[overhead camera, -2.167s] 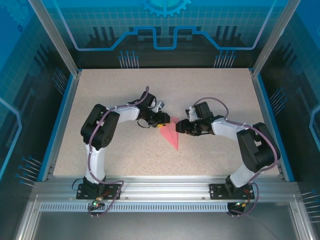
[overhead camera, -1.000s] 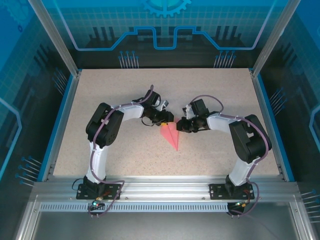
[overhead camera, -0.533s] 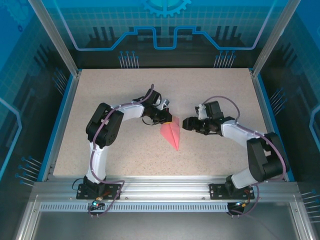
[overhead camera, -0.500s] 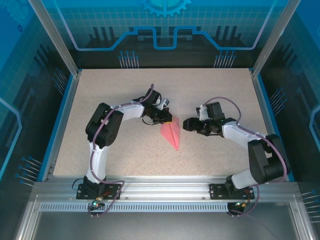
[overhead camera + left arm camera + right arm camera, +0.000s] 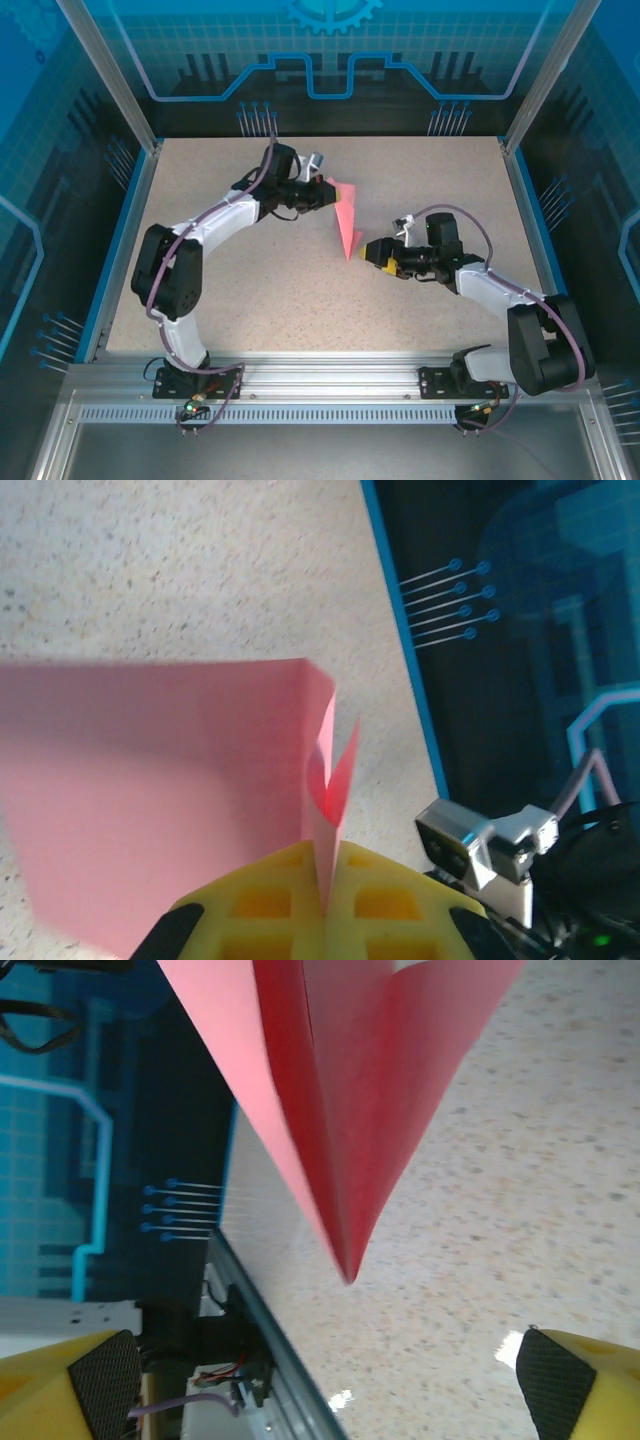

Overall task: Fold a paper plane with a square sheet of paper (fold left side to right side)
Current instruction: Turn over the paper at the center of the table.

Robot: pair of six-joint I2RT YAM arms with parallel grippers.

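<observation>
The square sheet of paper is folded into a slim pink-red paper plane (image 5: 344, 214). It hangs off the table with its sharp tip (image 5: 350, 257) pointing toward the near side. My left gripper (image 5: 318, 193) is shut on the plane's wide end. In the left wrist view the folded paper (image 5: 150, 790) stands pinched between the yellow fingers (image 5: 270, 905) of the left gripper (image 5: 330, 885). My right gripper (image 5: 376, 252) is open just right of the tip, not touching it. In the right wrist view the plane (image 5: 380, 1080) hangs ahead of the spread right gripper (image 5: 325, 1380).
Speckled beige table (image 5: 240, 290) bounded by blue rails, with an aluminium frame (image 5: 330, 375) at the near edge. Free tabletop lies left and near of the plane. The right arm's base mount (image 5: 470, 380) is bolted at the front right.
The left gripper closed on the plane, lifted it off the table and carried it toward the far side. The right gripper let go, opened wide and rose.
</observation>
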